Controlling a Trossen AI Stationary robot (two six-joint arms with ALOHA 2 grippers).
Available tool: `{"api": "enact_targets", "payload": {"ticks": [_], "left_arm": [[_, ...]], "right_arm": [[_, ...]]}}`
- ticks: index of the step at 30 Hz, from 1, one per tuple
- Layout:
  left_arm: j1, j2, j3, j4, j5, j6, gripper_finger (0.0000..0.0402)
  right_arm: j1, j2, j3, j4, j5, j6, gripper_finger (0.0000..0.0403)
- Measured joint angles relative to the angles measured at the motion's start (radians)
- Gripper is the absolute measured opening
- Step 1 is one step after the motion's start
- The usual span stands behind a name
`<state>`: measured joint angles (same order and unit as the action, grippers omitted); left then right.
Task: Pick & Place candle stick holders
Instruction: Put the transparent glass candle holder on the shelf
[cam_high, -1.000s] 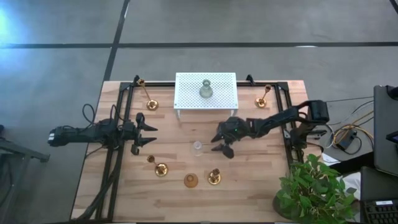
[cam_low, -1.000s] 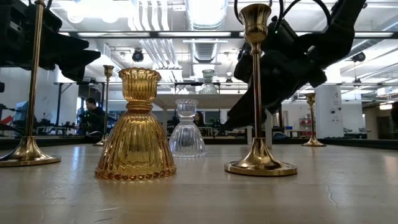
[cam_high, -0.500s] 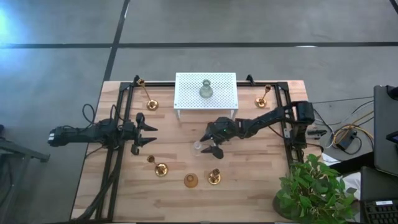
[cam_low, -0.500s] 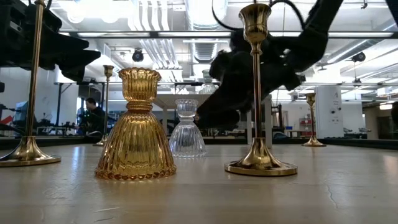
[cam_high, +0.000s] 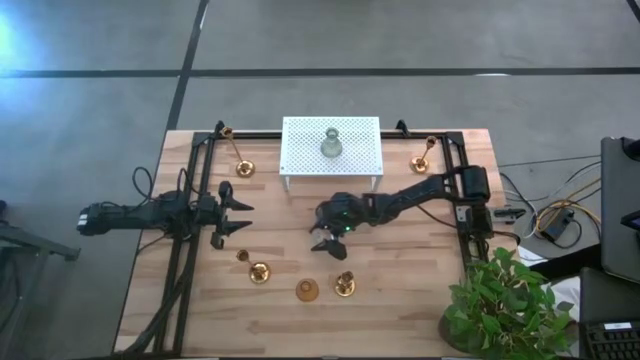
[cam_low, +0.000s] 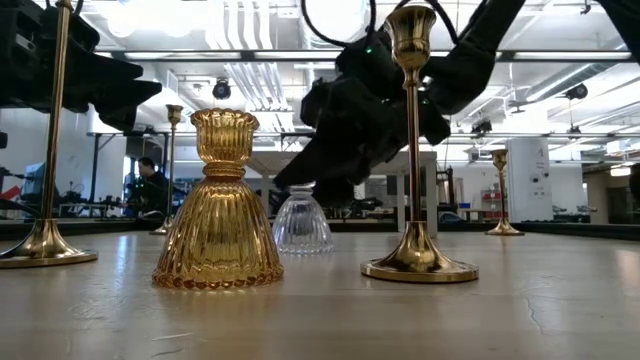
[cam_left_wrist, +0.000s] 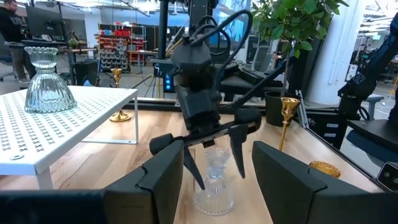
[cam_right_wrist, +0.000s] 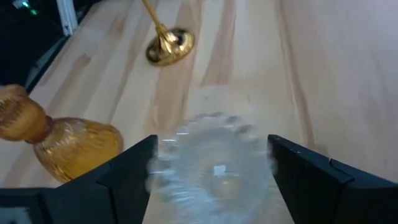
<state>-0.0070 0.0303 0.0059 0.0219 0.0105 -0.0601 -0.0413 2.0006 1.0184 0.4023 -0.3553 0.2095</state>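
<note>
A clear glass candle stick holder stands upright on its base near the table's middle. My right gripper reaches over it from the table's right, slanting down. It is open, with one finger on either side of the holder's upper part, touching nothing. My left gripper waits open at the table's left. A grey-green glass holder stands on the white rack. Tall brass sticks stand at the far corners.
Near the front edge stand an amber glass holder and two tall brass holders, close to the clear one. The black arm frames run along both table sides. A potted plant is at the near right corner.
My right gripper has moved toward the table's left edge, reaching out across the middle until its fingers stand around the clear glass holder. The holder has stayed where it was.
</note>
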Motion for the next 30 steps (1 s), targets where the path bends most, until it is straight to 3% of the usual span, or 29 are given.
{"api": "enact_targets", "payload": {"ticks": [11,19,30], "left_arm": [[0.0,0.0,0.0,0.0,0.0,0.0,0.0197],[0.0,0.0,0.0,0.0,0.0,0.0,0.0197],[0.0,0.001,0.0,0.0,0.0,0.0,0.0197]], "right_arm": [[-0.001,0.009,0.022,-0.05,-0.012,-0.003,0.0226],[-0.001,-0.018,0.016,-0.061,-0.013,-0.004,0.0133],[-0.012,-0.141,-0.013,-0.167,0.014,-0.032,0.013]]}}
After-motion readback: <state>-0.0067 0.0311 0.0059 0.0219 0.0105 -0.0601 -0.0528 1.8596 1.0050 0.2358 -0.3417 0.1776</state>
